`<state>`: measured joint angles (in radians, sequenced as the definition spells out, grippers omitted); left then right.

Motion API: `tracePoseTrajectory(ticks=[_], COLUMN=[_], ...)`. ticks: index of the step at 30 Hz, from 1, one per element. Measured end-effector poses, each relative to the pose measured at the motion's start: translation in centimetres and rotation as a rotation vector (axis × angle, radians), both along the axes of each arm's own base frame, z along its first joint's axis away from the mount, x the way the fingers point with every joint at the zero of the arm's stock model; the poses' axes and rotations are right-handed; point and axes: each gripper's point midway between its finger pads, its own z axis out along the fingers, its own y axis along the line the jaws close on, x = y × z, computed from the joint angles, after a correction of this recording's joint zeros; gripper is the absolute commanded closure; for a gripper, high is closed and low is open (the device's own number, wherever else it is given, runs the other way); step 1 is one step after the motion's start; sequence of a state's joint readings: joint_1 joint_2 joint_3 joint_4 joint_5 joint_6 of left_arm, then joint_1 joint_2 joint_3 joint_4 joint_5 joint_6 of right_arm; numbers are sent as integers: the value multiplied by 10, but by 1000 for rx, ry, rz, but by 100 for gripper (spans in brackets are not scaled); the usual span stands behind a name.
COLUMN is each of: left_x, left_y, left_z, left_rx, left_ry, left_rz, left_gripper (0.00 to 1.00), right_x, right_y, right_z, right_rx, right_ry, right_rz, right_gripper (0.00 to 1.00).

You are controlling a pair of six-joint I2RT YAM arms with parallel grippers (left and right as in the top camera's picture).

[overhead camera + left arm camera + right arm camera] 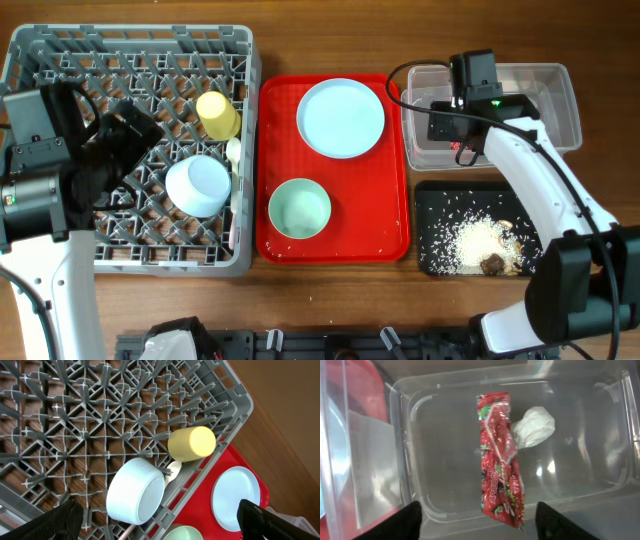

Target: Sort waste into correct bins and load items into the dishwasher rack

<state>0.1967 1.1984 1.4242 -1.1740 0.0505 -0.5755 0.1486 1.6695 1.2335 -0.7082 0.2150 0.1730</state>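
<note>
Rack [60, 250], 9 o'clock side of desk [330, 290]: holds yellow cup [191, 444] on its side near the 3 o'clock edge, blue bowl [135, 491] close by, white spoon [172, 469] between them.
Left tool [160, 517]: hangs above rack, spread wide, grips nothing.
Red tray [333, 250], centre: carries plate [341, 117] at 12, green bowl [299, 208] at 7.
Right tool [479, 517]: gapes over clear tub [445, 390], empty.
Inside tub: wrapper [500, 460] touching tissue [535, 427].
Black tray [435, 215], 4 o'clock: holds rice [478, 240], brown scraps [493, 264].
</note>
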Motion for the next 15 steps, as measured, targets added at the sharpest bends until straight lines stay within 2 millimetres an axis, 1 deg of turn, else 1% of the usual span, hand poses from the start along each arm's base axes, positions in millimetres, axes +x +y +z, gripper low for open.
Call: tracePoseTrajectory(ticks=[1,2,3,5,6,7,8,10,11,12,14,15], left_x=[0,0,0,0,0,0,0,0,0,0,0,0], left_y=[0,0,0,0,0,0,0,0,0,0,0,0], left_z=[0,0,0,0,0,0,0,0,0,0,0,0], left_rx=[0,0,0,0,0,0,0,0,0,0,0,0], left_ry=[0,0,0,0,1,0,0,0,0,0,0,0], left_rz=[0,0,0,0,0,0,0,0,0,0,-1,0], left_gripper=[0,0,0,0,0,0,0,0,0,0,0,0], right_x=[-2,-8,-9,-14,-21,-30,-44,-68,-78,-85,-89,-90], right_y=[1,8,16,47,70,90,118,163,186,200,223,229], right_z=[0,5,16,52,71,82,89,90,92,92,90,88], right_rx=[3,43,89,245,336,402,479,557,567,559,496,470], right_ry=[8,20,5,-54,-77,-79,-53,9,16,13,-22,-34], right_rz=[5,26,51,127,185,238,308,415,476,515,567,580], right_gripper=[27,33,34,34,36,37,39,44,47,49,49,49])
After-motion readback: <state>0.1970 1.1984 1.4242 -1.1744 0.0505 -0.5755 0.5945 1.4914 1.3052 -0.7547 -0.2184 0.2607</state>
